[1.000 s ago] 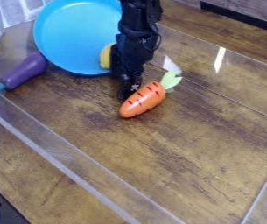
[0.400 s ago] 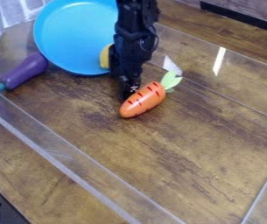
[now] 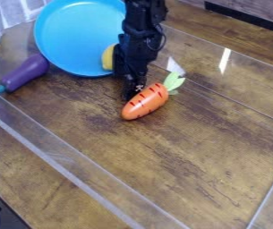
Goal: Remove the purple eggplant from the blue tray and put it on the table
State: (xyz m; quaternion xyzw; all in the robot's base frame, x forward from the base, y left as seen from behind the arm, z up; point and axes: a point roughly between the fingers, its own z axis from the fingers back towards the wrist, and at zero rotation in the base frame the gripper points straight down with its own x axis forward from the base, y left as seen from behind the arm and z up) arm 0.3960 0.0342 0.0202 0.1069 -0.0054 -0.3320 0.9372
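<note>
The purple eggplant point(image 3: 26, 71) lies on the table point(image 3: 163, 170) at the far left, just outside the blue tray's point(image 3: 69, 34) lower-left rim, with its teal stem end pointing toward the clear wall. My black gripper point(image 3: 132, 87) points down at the tray's lower-right edge. It is well to the right of the eggplant. Its fingertips sit right beside the top of an orange carrot point(image 3: 145, 101). The jaws look open with nothing held between them.
A yellow lemon point(image 3: 106, 58) sits at the tray's right rim, partly hidden behind my arm. The carrot's green leaves point(image 3: 174, 80) point up and to the right. Clear acrylic walls point(image 3: 55, 148) run along the table's left, front and right sides.
</note>
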